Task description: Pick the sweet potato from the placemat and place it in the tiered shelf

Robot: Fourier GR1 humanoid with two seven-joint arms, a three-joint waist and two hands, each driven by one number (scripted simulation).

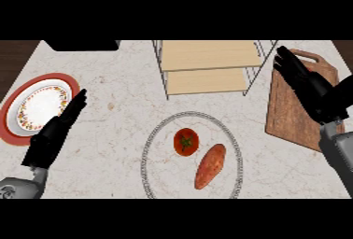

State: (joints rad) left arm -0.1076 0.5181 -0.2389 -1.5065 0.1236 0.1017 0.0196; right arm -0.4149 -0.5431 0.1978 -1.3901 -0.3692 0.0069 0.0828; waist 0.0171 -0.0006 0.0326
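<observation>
An orange sweet potato (pixel 209 166) lies slanted on a round pale placemat (pixel 157 154) with a patterned rim, low in the middle of the counter. The tiered shelf (pixel 207 65), wire-framed with two wooden boards, stands at the back centre. My right hand (pixel 303 79) is up at the right, over the cutting board beside the shelf, its fingers straight and holding nothing. At the left edge my left hand (pixel 55 130) rests open, fingers pointing up, beside the plate. Both hands are well away from the sweet potato.
A red tomato (pixel 186 141) sits on the placemat just left of the sweet potato's upper end. A flower-rimmed plate (pixel 38 105) on a red mat lies at far left. A wooden cutting board (pixel 296 114) lies at right. A dark object (pixel 82 45) is at back left.
</observation>
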